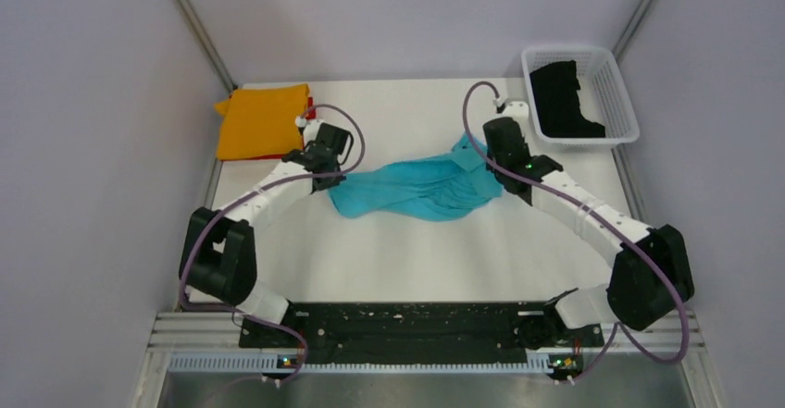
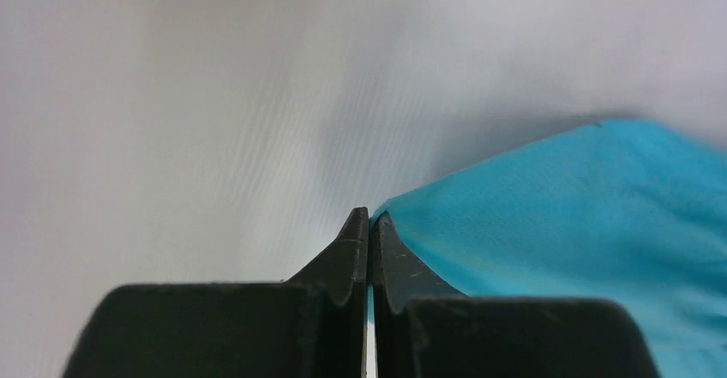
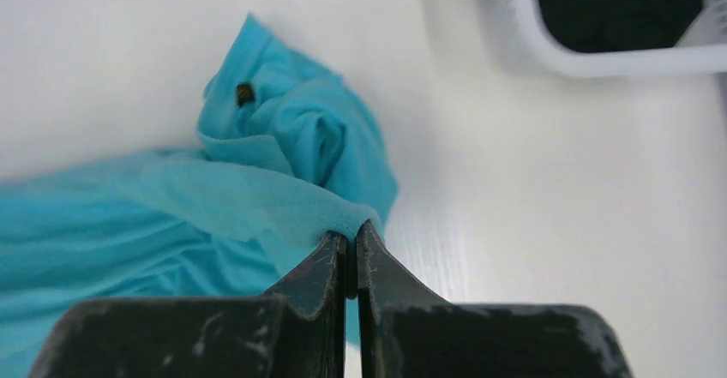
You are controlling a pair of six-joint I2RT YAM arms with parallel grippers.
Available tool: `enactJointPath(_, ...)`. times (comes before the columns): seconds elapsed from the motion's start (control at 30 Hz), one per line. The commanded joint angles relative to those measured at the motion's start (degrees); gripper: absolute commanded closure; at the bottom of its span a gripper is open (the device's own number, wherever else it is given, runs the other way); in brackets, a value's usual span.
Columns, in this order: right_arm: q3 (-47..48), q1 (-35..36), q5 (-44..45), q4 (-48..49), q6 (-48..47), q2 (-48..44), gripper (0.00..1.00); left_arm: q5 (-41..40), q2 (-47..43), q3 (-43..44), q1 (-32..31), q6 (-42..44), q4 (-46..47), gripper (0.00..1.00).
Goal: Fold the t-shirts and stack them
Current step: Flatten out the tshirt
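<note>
Both arms have a hold of the turquoise-blue cloth t-shirt [image 1: 417, 191] right now. The left fingers [image 2: 360, 232] are pressed together with a bit of the shirt's edge pinched at the tips. In the left wrist view you can see a thin line of turquoise between them, and the rest of the cloth spreads off to their right. The right fingers [image 3: 343, 245] are clamped too, on a rolled fold of the same shirt. There's a bunched-up lump of cloth just beyond their tips, and the bulk of it trails off to their left.

From the top camera the shirt is strung between the two sets of fingers. It's crumpled and wrinkly, not flat, lying across the middle of the white surface [image 1: 417, 269].

As for the other shirts, a folded orange cloth t-shirt [image 1: 262, 121] sits just beyond the left fingers, toward the far left corner. A sliver of a red cloth t-shirt [image 1: 310, 107] peeks out from under it on the side nearest those fingers. The black cloth t-shirt [image 1: 563, 103] is in the white plastic mesh basket [image 1: 618, 80], beyond and to the right of the right fingers. In the right wrist view the basket rim sits ahead and to the right of the tips, apart from the turquoise cloth.
</note>
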Motion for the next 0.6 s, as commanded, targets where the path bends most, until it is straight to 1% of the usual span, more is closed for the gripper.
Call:
enactJointPath(0.0, 5.37, -2.61, 6.91, 2.04, -7.89, -5.72, 1.00, -6.29, -5.53, 7.64, 1.57, 6.46, 2.24, 1.00)
enactJointPath(0.13, 9.25, -3.18, 10.52, 4.42, -13.97, -9.38, 1.00, -9.96, -9.17, 11.09, 2.01, 11.30, 5.60, 1.00)
enactJointPath(0.2, 11.16, -3.40, 12.55, 5.50, -16.88, -11.15, 1.00, -11.96, -11.93, 11.65, 1.99, 13.76, 8.60, 1.00)
enactJointPath(0.3, 14.56, -3.41, 13.94, 7.41, -21.34, -14.32, 1.00, -12.62, -16.91, 11.73, 1.99, 17.56, 14.03, 1.00)
enactJointPath(0.43, 20.74, -3.41, 10.22, 7.48, -24.54, -18.93, 1.00, -10.09, -24.43, 11.69, 1.97, 21.59, 20.09, 1.00)
enactJointPath(0.57, 29.32, -3.39, 1.68, 3.44, -25.68, -21.76, 1.00, -6.96, -31.82, 13.48, 2.01, 25.33, 25.00, 1.00)
